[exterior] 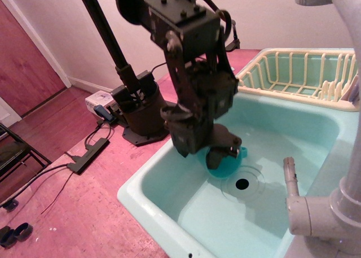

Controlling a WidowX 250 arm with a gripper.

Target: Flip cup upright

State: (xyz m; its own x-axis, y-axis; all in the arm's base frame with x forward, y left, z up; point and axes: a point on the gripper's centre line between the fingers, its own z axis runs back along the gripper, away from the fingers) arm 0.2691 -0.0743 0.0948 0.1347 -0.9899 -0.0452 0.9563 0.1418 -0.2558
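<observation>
- A pink counter point(84, 213) filled the left of the view, with a black arm base point(141, 108) standing on it beside the sink.
- A pale aqua sink point(169, 213) was sunk into the counter.
- The black arm point(194, 71) reached down from above into the sink's near-left part.
- The claw point(217, 153) sat low in the sink, right at the cup; the arm hid its fingers, so whether it was apart or clamped on the cup could not be told.
- The cup point(228, 163), teal, lay just left of the drain point(242, 184), mostly hidden, its small handle point(243, 152) poking out to the right.
- Judging by this, the gripping step was in hand; the cup's final pose was unclear.
- The next move probably called for closing the claw on the cup's wall, if it was still apart, then turning the cup upright.
- A cream rack point(299, 71) stood at upper right.
- A grey faucet point(338, 173) stood at far right.
</observation>
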